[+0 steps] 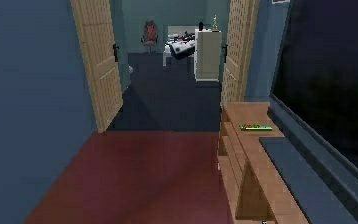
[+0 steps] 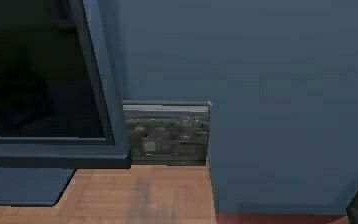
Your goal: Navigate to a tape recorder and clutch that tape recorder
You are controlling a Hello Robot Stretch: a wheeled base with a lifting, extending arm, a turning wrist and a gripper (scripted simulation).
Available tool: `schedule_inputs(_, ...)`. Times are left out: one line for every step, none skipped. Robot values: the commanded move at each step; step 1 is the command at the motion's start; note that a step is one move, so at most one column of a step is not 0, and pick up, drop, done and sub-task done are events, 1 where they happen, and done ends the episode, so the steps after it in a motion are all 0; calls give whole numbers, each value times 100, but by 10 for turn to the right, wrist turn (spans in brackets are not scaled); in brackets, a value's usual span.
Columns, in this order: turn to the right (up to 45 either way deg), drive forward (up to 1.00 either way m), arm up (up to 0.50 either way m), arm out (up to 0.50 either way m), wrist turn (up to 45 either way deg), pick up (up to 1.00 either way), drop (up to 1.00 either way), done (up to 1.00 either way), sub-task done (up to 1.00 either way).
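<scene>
Tape recorder (image 2: 167,132) location: lower middle of the arm side view. A grey, flat-fronted rectangular box with dark mottled controls stands upright on the wooden sideboard top (image 2: 137,195), its back against the blue wall (image 2: 287,90). Shape and colour fit the task's thing, though that is a judgement. At that view's left, a television (image 2: 37,70) with a glossy black screen and a dark matte frame rests on a flat blue-grey foot (image 2: 22,186). The box sits just beside the frame's lower right corner, tucked between it and the sideboard's right end, probably to keep it back from the front edge. The gripper's state cannot be told. In the forward view, from the left, a panelled pale wooden door (image 1: 97,60) stands open over a smooth dark red floor (image 1: 137,180). At upper middle, the doorway leads to a far room with a red chair (image 1: 150,35) and a white cabinet (image 1: 208,50). A second door leaf (image 1: 237,45) follows, then the sideboard at lower right carries a flat green object (image 1: 255,126). Navigation looks nearly complete; the reach and the grasp are not yet done.
</scene>
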Motion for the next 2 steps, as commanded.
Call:
schedule_inputs(0, 0, 34, 0, 0, 0, 0, 0, 0)
schedule_inputs(0, 0, 0, 34, 0, 0, 0, 0, 0)
